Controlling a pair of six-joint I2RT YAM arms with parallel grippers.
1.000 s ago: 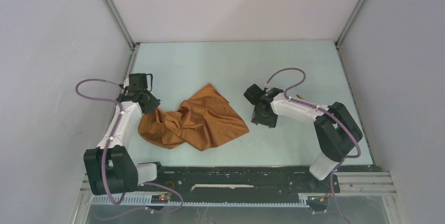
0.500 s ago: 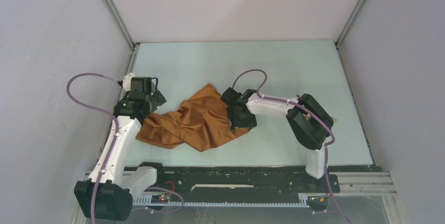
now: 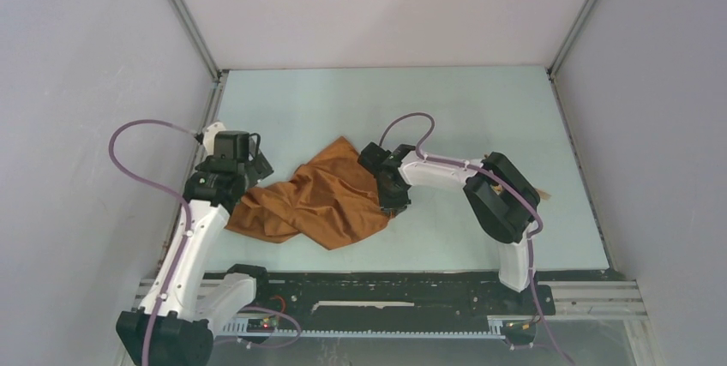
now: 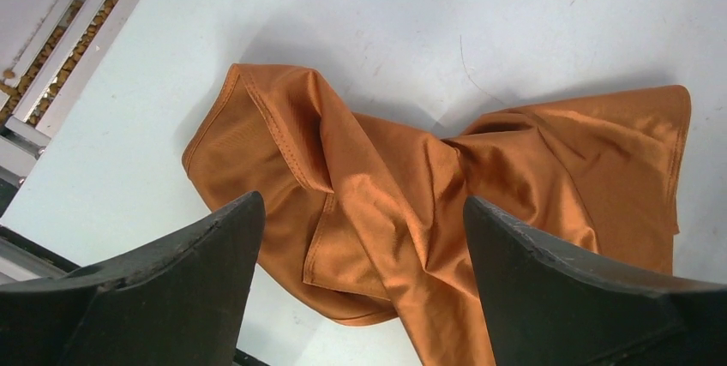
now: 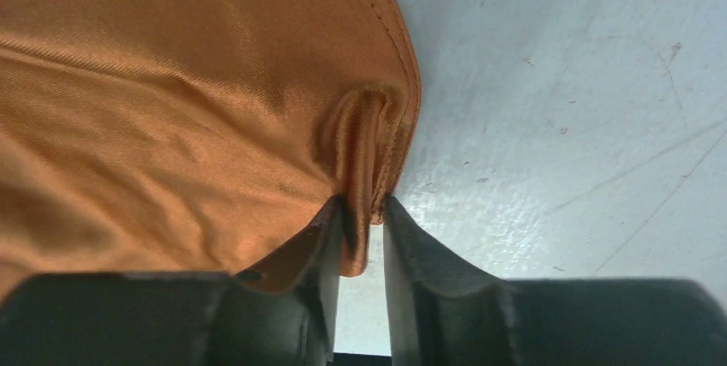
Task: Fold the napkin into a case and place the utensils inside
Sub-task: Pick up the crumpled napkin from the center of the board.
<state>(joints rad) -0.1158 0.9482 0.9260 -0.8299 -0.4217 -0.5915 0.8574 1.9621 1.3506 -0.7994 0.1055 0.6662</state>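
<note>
The rust-orange napkin (image 3: 317, 203) lies crumpled and twisted on the pale table (image 3: 386, 100), not folded into a case. My left gripper (image 3: 249, 165) hovers over its left end, jaws wide open with nothing between them; in the left wrist view the napkin (image 4: 386, 177) spreads below the gripper (image 4: 364, 205). My right gripper (image 3: 391, 195) sits at the napkin's right edge. In the right wrist view it (image 5: 364, 203) pinches a raised fold of the hemmed napkin (image 5: 171, 83). Of the utensils, only a thin golden tip (image 3: 546, 195) shows behind the right arm.
Grey walls enclose the table on three sides, with metal corner posts (image 3: 184, 19) at the back. A metal rail (image 4: 69, 36) runs along the left table edge. A black base strip (image 3: 386, 289) lies along the near edge.
The left gripper let go of the napkin's left end, opened wide and lifted slightly. The right arm swung left to the napkin's right edge and closed on a fold there.
</note>
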